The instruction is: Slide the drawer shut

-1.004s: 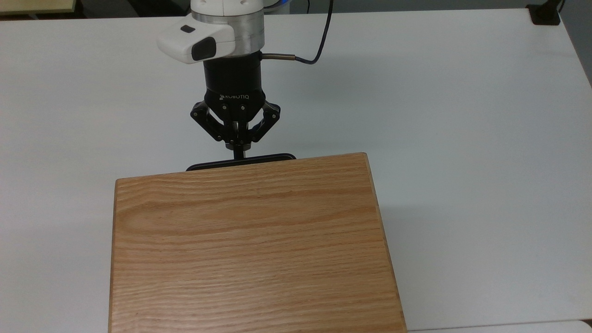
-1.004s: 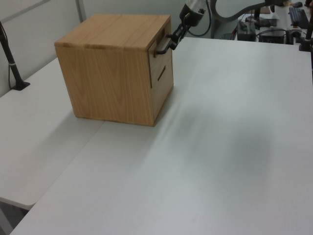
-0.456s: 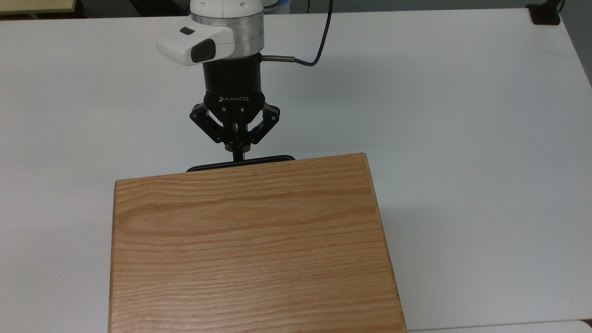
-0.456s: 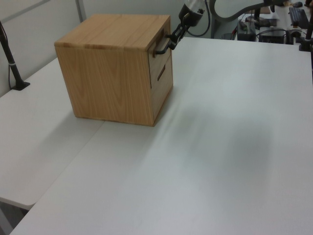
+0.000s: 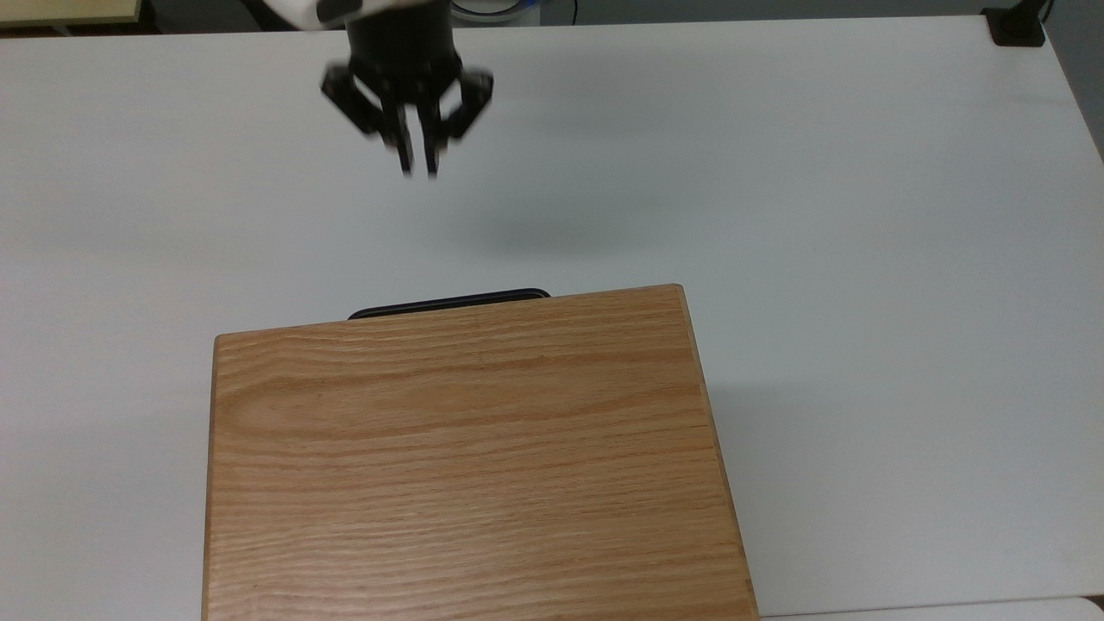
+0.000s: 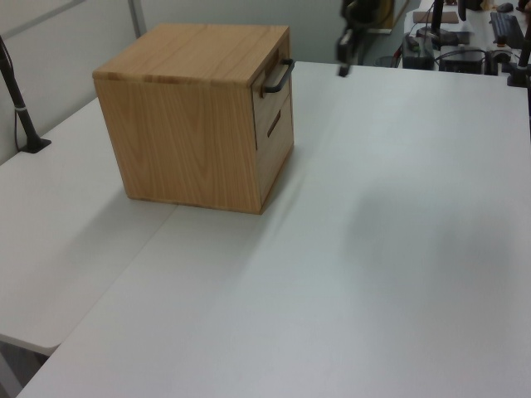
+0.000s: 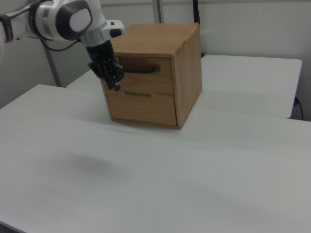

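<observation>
Top view: your gripper [image 5: 419,168] sits well up the table [image 5: 862,216], well apart from the cabinet [image 5: 470,457], with its two fingers [image 5: 404,153] nearly together, a thin gap between them, holding nothing. Call it almost clenched and empty. The drawer [image 7: 141,76] is the upper one of two fronts on the cabinet, and in the right view it looks flush with the lower front [image 7: 143,107], no tray sticking out. Its black bar handle [image 5: 448,303] just peeks past the cabinet's top edge in the top view, and in the left view it stands off the front face, clear of anything. The right view puts your gripper in front of the cabinet's front-left corner, but going by the top and left views it is off the wood and hanging in the air above the table. My read: the slide is done and you are in the retreat step, so the task looks as good as finished. If you want a next move, it only calls for checking the drawer front is fully seated; a light push on the front panel near the handle would settle it. Otherwise park the arm clear.
</observation>
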### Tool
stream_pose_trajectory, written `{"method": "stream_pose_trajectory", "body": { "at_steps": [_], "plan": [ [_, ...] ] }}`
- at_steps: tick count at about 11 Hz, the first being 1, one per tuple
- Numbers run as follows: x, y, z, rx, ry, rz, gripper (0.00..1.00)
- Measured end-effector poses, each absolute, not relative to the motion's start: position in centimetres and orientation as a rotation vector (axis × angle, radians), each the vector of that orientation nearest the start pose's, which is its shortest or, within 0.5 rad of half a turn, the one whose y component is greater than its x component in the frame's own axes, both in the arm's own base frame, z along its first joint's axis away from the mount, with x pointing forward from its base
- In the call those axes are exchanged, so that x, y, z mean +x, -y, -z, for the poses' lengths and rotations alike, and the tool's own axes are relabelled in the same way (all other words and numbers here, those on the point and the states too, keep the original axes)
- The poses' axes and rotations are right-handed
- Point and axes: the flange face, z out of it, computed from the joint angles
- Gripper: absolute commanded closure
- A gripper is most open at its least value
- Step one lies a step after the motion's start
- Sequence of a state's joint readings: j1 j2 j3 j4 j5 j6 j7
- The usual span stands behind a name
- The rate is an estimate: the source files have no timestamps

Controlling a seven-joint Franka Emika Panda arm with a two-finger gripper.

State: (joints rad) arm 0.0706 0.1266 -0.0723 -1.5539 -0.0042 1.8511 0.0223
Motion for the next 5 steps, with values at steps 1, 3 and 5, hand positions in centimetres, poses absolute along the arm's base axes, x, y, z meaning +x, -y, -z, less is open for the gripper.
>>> {"method": "stream_pose_trajectory", "body": {
  "at_steps": [1, 3, 5],
  "plan": [
    [59.8, 0.4, -59.4, -3.147, -0.036, 0.177, 0.00],
    [56.5, 1.2, -60.1, -3.146, -0.042, 0.059, 0.00],
    [55.2, 1.3, -59.9, -3.143, -0.044, 0.008, 0.00]
  ]
}}
